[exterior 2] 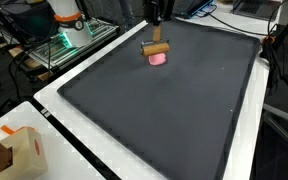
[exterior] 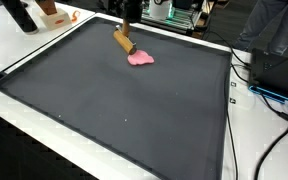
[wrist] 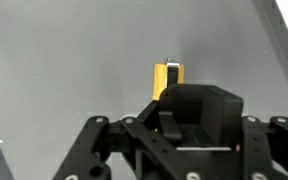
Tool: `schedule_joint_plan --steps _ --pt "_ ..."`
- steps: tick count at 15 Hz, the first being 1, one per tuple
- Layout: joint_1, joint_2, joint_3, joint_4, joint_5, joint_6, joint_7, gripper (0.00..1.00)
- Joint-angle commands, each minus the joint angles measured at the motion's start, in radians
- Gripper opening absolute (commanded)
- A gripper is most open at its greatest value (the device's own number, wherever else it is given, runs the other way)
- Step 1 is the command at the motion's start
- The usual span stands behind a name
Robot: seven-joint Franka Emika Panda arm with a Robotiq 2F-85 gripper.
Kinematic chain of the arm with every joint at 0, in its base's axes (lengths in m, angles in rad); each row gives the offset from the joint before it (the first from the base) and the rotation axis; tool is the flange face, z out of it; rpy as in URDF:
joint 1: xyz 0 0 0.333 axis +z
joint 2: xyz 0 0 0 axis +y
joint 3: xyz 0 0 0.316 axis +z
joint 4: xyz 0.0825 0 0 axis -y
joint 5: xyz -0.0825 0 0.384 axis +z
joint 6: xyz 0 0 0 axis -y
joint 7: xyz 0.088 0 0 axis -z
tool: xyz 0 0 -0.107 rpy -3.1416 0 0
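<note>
A tan wooden roller (exterior: 122, 40) hangs tilted over the far part of a large dark mat (exterior: 114, 120), its lower end close to a pink lump (exterior: 140, 58) lying on the mat. My gripper (exterior: 125, 28) comes down from above and appears shut on the roller's handle. In an exterior view the roller (exterior 2: 156, 47) sits just above the pink lump (exterior 2: 158, 59), under the gripper (exterior 2: 157, 36). In the wrist view the roller (wrist: 167, 76) shows yellow, sticking out past the dark gripper (wrist: 176, 95); the pink lump is hidden there.
The mat (exterior 2: 164, 120) has a raised rim and lies on a white table (exterior 2: 74, 150). A cardboard box (exterior 2: 19, 150) stands at a table corner. Cables (exterior: 269, 100) run beside the mat. An orange and white object (exterior: 52, 12) sits at the far edge.
</note>
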Motion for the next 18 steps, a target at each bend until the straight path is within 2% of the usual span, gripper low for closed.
schedule_joint_plan --steps 1,9,10,16,17,18 --pt "-0.010 -0.077 -0.012 0.012 0.050 -0.054 0.011 0.23" --pt "-0.028 -0.114 -0.064 0.073 0.286 -0.169 0.007 0.23" --pt "-0.023 -0.096 -0.055 0.065 0.234 -0.138 0.006 0.48" --pt "-0.025 -0.097 -0.062 0.072 0.263 -0.145 0.006 0.48" --pt "-0.025 -0.097 -0.062 0.072 0.263 -0.145 0.006 0.23" --pt "-0.031 -0.063 -0.069 0.104 0.281 -0.162 0.010 0.23"
